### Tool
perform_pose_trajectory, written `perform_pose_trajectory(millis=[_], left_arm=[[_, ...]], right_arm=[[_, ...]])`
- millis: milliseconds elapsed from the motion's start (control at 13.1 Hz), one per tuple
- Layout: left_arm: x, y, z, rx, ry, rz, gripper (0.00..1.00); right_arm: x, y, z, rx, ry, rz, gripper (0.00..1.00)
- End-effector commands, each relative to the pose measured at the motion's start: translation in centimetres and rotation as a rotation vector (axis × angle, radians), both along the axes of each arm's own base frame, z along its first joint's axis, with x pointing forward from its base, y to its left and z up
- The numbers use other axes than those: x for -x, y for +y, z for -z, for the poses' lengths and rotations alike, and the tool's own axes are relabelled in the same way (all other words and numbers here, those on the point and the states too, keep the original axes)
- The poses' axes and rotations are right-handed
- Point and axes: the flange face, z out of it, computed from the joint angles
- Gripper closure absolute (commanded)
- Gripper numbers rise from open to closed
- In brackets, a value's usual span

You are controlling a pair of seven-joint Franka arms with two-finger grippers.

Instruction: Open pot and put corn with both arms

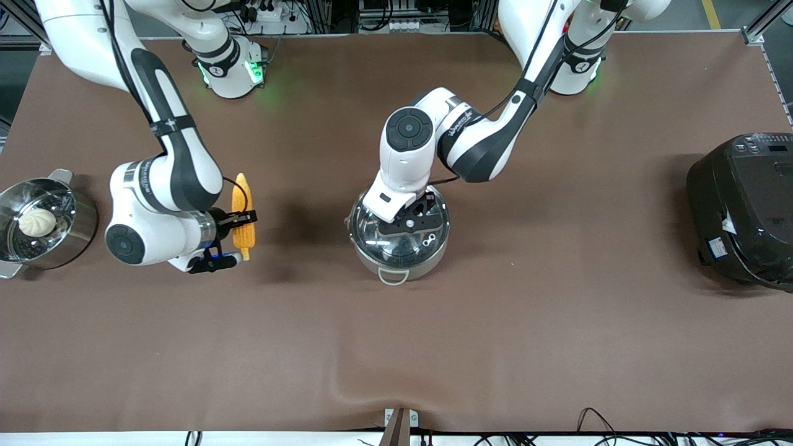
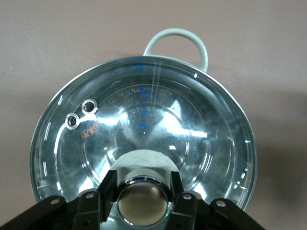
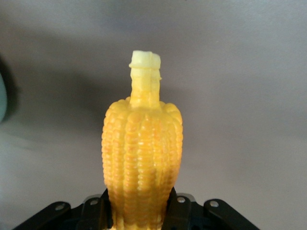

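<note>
1. Front view: round shiny steel pot [image 1: 398, 263] sits mid-table, glass lid [image 1: 396, 238] on. Left gripper [image 1: 414, 218] is on the lid. Right gripper [image 1: 243, 219] lifts the yellow corn cob [image 1: 241, 214].
2. Left wrist view: fingers [image 2: 105, 187] pinch the copper-coloured knob [image 2: 143, 201].
3. Right wrist view: fingers [image 3: 175, 203] squeeze the corn.
</note>
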Motion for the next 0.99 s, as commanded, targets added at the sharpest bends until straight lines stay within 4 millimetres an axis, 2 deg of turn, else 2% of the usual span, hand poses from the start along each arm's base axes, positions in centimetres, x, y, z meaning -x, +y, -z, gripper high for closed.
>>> perform_pose_trajectory(millis=[0, 77, 153, 230, 306, 383, 536, 689, 918], left_arm=[[0.2, 1.7, -5.0, -0.005, 0.004, -0.03, 1.0], [0.5, 2.1, -6.2, -0.011, 0.008, -0.03, 1.0], [0.7, 2.4, -6.5, -0.03, 0.021, -0.031, 1.0], [1.0, 3.0, -7.9, -0.04, 0.022, -0.035, 1.0], [0.5, 4.3, -8.8, -0.053, 0.027, -0.049, 1.0], [-0.7, 6.5, -10.1, -0.061, 0.024, -0.074, 1.0], [-2.3, 9.9, -11.4, -0.105, 0.013, -0.096, 1.0], [-4.1, 13.5, -11.9, -0.139, 0.024, -0.089, 1.0], [-6.9, 19.6, -12.7, -0.146, 0.05, -0.02, 1.0]], right_arm=[[1.0, 4.8, -2.3, 0.018, 0.009, 0.102, 1.0], [1.3, 6.8, -2.8, 0.027, 0.013, 0.137, 1.0], [1.5, 8.2, -3.2, 0.043, 0.013, 0.161, 1.0], [1.5, 9.3, -3.6, 0.052, 0.012, 0.189, 1.0], [1.8, 11.5, -4.3, 0.048, 0.019, 0.227, 1.0], [2.2, 14.1, -5.5, 0.039, 0.024, 0.263, 1.0], [2.5, 19.1, -7.2, 0.063, 0.012, 0.325, 1.0], [2.8, 22.5, -7.5, 0.074, 0.009, 0.356, 1.0], [2.7, 27.3, -7.9, -0.013, -0.013, 0.313, 1.0]])
